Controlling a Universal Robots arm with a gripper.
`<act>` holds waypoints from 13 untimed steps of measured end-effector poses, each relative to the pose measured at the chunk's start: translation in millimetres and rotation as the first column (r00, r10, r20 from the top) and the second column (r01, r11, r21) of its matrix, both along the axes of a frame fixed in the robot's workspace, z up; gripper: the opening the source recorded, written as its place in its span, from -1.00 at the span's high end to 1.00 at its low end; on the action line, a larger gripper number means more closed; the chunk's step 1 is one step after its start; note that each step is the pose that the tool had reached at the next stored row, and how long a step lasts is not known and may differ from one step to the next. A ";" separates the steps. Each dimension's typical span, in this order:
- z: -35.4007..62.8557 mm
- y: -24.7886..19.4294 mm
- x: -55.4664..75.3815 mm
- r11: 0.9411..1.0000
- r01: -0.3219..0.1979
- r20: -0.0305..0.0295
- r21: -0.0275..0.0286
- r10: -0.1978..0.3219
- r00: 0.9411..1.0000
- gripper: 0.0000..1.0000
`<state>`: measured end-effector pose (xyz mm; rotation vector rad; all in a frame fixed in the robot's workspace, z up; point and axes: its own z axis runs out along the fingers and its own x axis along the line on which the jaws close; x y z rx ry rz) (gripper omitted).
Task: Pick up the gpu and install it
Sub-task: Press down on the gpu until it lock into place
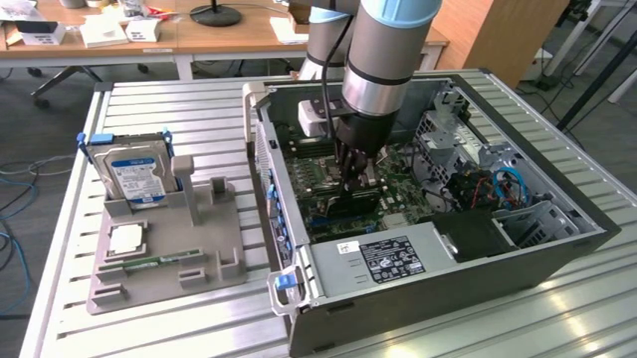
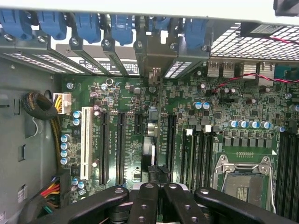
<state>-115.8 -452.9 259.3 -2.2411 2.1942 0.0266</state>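
The grey robot arm (image 1: 383, 52) is cut off by the exterior view's top edge. Its black gripper (image 1: 354, 181) reaches down inside the open dark computer case (image 1: 557, 250), so the fingertips are lost among the parts of the green motherboard (image 1: 403, 201). In the wrist view, the thin dark circuit card (image 2: 153, 135) appears edge-on, its faces hidden. The small white label (image 1: 391, 259) carries print too small to read.
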 end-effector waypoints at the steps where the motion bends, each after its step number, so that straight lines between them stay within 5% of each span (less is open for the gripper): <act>1: -0.5 0.0 0.0 1.000 0.000 0.000 0.000 0.000 1.000 0.80; 13: -1.3 0.1 -0.1 1.000 0.000 0.000 0.000 0.000 1.000 0.80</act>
